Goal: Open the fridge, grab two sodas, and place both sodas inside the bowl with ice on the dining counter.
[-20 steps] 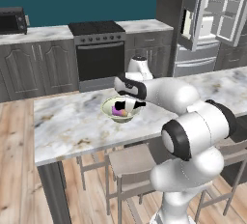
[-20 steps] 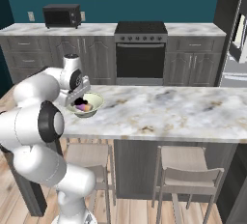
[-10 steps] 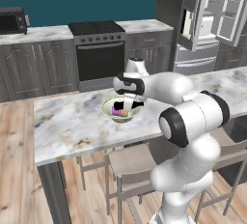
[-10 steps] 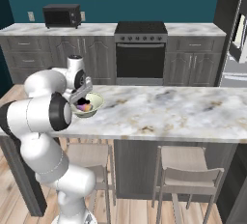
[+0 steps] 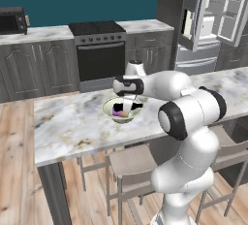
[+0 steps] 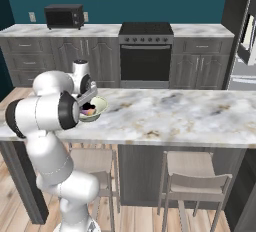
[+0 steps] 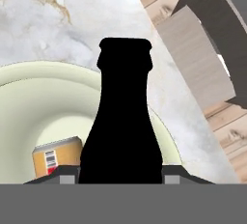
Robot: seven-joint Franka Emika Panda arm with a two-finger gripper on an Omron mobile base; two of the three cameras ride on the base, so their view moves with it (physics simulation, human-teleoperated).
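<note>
Sodas both sit at the bowl (image 5: 122,109) on the dining counter (image 5: 68,122): the hand view shows a black bottle (image 7: 123,121) clamped in the gripper (image 7: 120,178), above an orange-banded can (image 7: 55,159) inside. From the base views the fingers and cans blur together.

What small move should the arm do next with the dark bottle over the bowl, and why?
Probably lower a little and open the jaws. The gripper holds the black bottle just above the bowl, where the purple can already lies, so only the release seems left.
</note>
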